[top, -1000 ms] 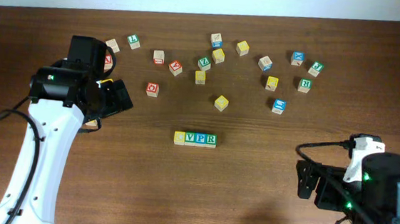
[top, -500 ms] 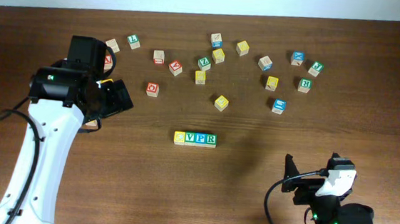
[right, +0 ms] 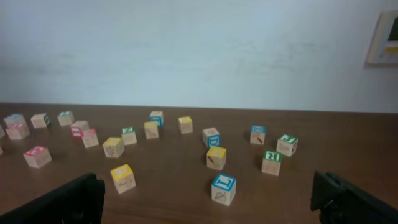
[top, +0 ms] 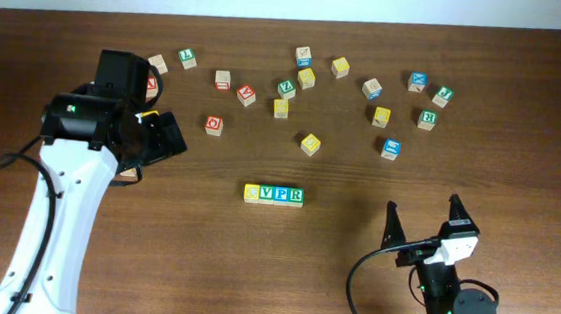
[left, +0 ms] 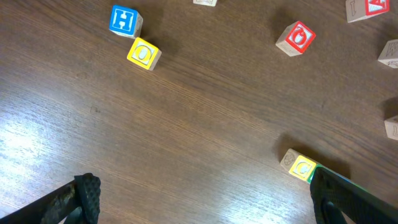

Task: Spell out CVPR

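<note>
The CVPR row (top: 274,194) lies mid-desk (top: 521,156) toward the front edge, well apart from both empty, spread-open hands: left hand (top: 167,136) toward the left edge, right hand (top: 423,216) near the front-right corner.

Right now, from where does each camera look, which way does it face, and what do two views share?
Overhead: above the table, facing straight down; left gripper and right gripper show.
Left wrist: tilted down at the table; own fingertips in both lower corners.
Right wrist: low, facing level across loose cubes to the wall; own fingertips in lower corners.
Shared: overhead and left wrist both show the yellow end of the cube row.
</note>
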{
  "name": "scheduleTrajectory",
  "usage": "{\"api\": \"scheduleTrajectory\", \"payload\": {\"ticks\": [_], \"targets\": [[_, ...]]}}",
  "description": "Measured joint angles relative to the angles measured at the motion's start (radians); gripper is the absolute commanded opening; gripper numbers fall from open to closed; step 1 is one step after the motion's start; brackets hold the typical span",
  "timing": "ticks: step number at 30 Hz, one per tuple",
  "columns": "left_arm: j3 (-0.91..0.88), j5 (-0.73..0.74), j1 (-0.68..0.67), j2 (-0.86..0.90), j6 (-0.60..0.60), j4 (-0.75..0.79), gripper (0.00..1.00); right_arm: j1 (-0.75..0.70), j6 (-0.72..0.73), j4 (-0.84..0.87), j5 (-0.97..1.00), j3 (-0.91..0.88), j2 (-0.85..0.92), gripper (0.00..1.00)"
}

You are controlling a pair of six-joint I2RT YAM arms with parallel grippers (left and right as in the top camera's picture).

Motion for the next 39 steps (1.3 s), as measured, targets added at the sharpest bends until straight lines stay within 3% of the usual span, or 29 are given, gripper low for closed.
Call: {"api": "scheduleTrajectory", "payload": {"ticks": [2, 39], "targets": [[0.0, 0.0, 0.0, 0.0, 0.0, 0.0, 0.99, -0.018, -0.001, -0.083, -0.003, 0.0, -0.001, 0.98], [0.0, 0.0, 0.0, 0.0, 0.0, 0.0, 0.99, -0.045, -0.05, -0.085, 0.001, 0.0, 0.0, 0.98]]}}
